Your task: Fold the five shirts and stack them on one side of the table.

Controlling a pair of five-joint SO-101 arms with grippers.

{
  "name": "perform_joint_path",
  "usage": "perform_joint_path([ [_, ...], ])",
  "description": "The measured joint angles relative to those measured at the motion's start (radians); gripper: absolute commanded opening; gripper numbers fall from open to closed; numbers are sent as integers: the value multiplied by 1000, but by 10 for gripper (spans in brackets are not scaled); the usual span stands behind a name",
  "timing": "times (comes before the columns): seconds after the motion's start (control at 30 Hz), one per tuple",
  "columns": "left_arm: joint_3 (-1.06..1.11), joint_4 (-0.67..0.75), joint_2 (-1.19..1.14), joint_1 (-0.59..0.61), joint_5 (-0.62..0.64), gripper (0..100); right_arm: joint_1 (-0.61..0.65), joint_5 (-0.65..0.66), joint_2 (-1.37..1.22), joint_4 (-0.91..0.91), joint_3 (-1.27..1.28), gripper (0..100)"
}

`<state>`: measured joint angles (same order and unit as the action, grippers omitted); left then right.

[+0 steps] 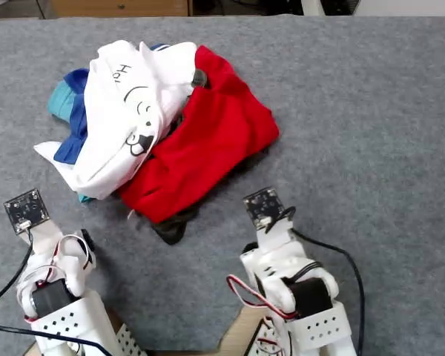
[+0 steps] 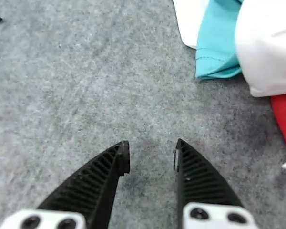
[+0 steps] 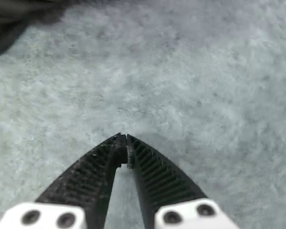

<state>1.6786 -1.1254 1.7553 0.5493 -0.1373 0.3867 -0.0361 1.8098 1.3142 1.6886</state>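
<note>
Heaped unfolded on the grey desk [image 1: 371,111], beyond both arms: red shirt [image 1: 208,141], white shirt [image 1: 126,111] draped over it, blue shirt [image 1: 76,126], teal shirt [image 1: 59,100], black shirt [image 1: 170,228] peeking out beneath. Looks soft, light and limp; best pinched at a hem or shoulder, one layer only. Left jaws released over bare desk, teal hem near ahead. Right jaws clenched on nothing, black edge near.

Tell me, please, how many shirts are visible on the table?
5, piled together: white shirt on top, red shirt beside it, blue shirt and teal shirt poking out opposite, black shirt under the near edge. Counted by colour; more may be hidden.
</note>
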Motion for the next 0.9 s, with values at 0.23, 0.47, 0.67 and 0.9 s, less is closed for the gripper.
perform_joint_path([
  [0.23,-63,-20,-2,48,26,210,-91,18,0,-101,-61,206],
  [0.47,-264,-95,-8,-9,60,211,-117,48,-2,-138,-313,44],
  [0.67,-531,-104,-230,-38,69,210,-117,48,-267,-218,-522,73],
  [0.9,-1045,-262,-744,-137,80,210,-97,51,-835,-222,-941,76],
])
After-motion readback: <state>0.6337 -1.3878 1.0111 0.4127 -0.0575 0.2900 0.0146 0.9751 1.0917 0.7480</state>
